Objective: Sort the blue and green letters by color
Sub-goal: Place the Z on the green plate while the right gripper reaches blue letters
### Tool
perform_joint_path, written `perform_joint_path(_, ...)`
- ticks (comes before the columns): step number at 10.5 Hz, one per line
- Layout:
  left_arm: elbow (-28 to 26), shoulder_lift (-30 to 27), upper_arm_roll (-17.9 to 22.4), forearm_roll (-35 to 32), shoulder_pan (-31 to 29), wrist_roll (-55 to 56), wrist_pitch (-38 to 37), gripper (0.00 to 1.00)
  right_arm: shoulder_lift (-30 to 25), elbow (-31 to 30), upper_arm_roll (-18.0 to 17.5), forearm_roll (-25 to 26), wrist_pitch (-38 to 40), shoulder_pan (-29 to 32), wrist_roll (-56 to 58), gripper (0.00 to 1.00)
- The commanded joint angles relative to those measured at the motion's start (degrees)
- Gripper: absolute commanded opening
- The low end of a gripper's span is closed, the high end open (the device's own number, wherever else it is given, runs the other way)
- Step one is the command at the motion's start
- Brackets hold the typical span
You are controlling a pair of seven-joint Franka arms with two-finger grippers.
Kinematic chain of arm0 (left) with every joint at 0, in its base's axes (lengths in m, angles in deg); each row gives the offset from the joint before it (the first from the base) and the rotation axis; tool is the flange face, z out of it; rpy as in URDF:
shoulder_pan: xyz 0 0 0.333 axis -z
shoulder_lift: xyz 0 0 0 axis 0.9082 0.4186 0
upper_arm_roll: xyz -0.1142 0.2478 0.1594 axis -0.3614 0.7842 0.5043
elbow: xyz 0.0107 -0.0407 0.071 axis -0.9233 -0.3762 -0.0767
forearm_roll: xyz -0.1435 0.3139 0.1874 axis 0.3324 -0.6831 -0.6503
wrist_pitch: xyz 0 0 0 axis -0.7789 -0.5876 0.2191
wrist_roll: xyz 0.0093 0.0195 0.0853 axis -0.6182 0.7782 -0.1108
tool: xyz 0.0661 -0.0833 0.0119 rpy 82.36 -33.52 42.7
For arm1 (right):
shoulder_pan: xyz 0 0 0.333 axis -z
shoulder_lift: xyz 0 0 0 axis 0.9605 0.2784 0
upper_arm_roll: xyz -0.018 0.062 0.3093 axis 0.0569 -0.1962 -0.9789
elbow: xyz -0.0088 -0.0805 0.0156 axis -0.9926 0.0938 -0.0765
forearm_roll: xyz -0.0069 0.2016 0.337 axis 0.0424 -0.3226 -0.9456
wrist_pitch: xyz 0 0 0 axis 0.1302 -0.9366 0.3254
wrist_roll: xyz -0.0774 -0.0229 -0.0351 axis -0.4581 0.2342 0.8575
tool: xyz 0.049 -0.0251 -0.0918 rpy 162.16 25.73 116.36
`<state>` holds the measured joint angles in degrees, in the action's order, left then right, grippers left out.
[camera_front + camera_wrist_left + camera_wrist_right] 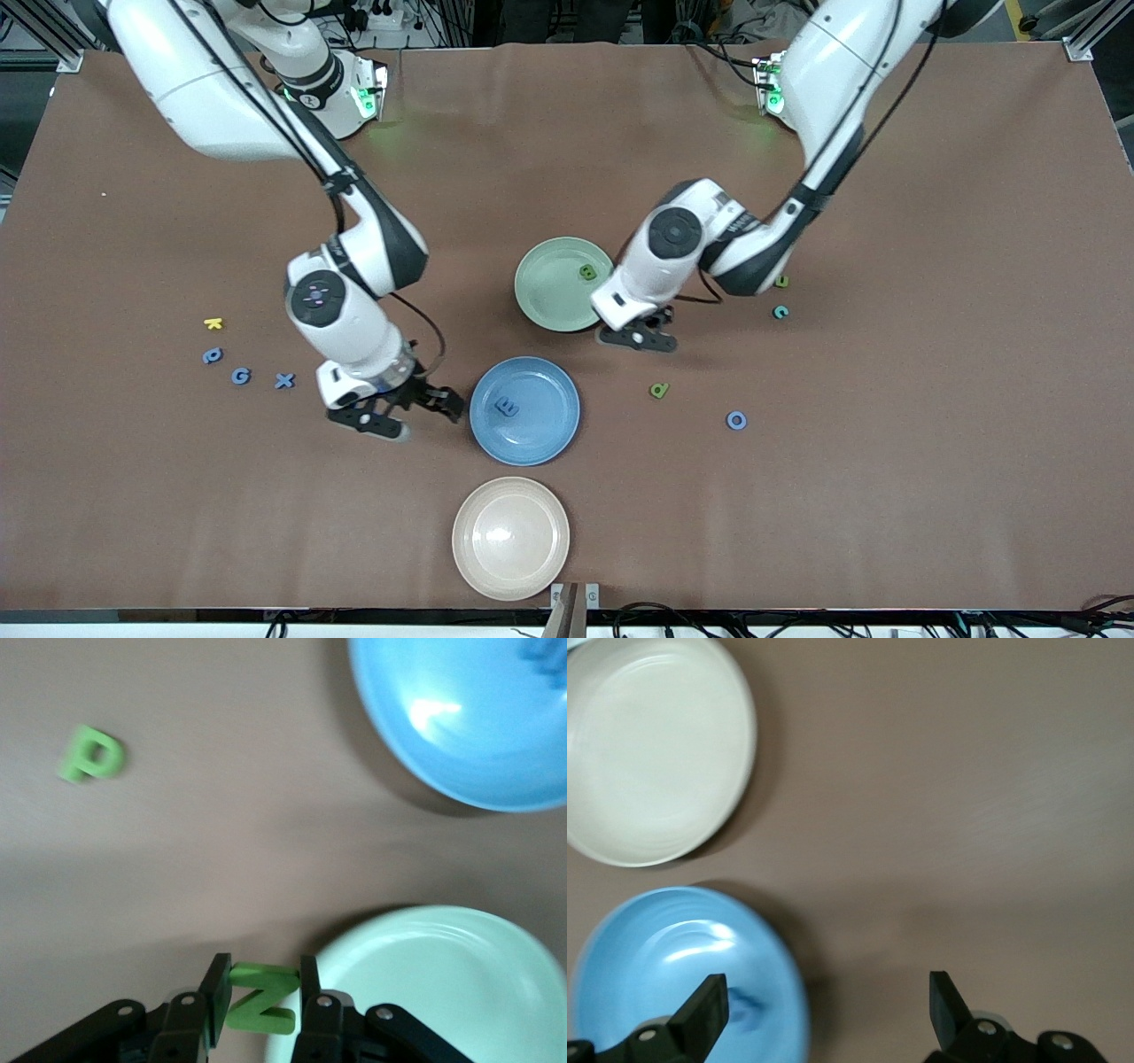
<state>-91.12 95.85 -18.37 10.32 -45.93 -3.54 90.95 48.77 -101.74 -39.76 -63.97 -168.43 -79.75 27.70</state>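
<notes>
Only the left wrist view shows the left pincer (261, 997) clamping green N (260, 999).

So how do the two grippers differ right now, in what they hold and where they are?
The left gripper is shut on a green letter N, while the right gripper is open and holds nothing. The left gripper is at the green plate's edge; the right gripper is beside the blue plate, where a blue letter E lies. Both point down at the table.
</notes>
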Motion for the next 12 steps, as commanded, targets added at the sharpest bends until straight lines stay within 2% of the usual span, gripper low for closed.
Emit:
perform_joint_path(1, 4.76, 1.3, 0.61, 0.46, 7.19, 11.33, -1.1, 0.0, -7.71, -7.13, -0.51, 0.98, 7.54, 7.99, 11.92, 1.0)
perform_joint_path(2, 4.77, 1.57, 0.7, 0.29, 8.78, 13.88, -1.1, 0.0, -8.24, -7.39, -0.6, 0.98, 9.06, 11.06, 17.81, 1.0)
perform_joint_path(3, 4.85, 1.83, 1.05, 0.29, 10.1, 14.86, -1.1, 0.16, -8.68, -8.18, -0.6, 0.9, 9.24, 13.36, 21.61, 1.0)
perform_joint_path(4, 4.94, 1.83, 1.05, 0.29, 10.11, 14.96, -1.1, 0.99, -8.68, -9.15, -0.6, 0.9, 9.25, 15.82, 23.56, 1.0)
perform_joint_path(6, 5.12, 1.48, 1.23, 0.2, 9.24, 14.87, -1.1, 1.0, -9.56, -12.13, -0.43, 0.98, 8.9, 20.57, 30.22, 1.0)
perform_joint_path(8, 8.09, 1.48, 4.46, -0.33, 8.53, 10.77, -1.1, 1.0, -9.65, -13.63, -0.07, 0.98, 8.37, 22.69, 32.19, 1.0)
perform_joint_path(9, 9.5, 1.74, 6.39, 0.28, 7.58, 4.3, -1.1, 1.0, -9.39, -15.9, -0.07, 0.98, 4.8, 23.57, 32.19, 1.0)
perform_joint_path(10, 9.77, 2.35, 6.59, 0.29, 5.22, -1.33, -1.01, 1.0, -9.13, -19.66, -0.07, 0.9, -1.67, 24.45, 32.19, 1.0)
perform_joint_path(11, 10.38, 3.14, 6.59, 0.2, 3.89, -5.65, -0.93, 0.94, -8.95, -22.23, -0.07, 0.9, -5.05, 24.98, 32.19, 1.0)
perform_joint_path(12, 10.83, 3.85, 6.67, 0.28, 3.18, -7.78, -0.84, 0.8, -8.95, -23.21, 0.02, 0.9, -5.43, 24.98, 32.11, 1.0)
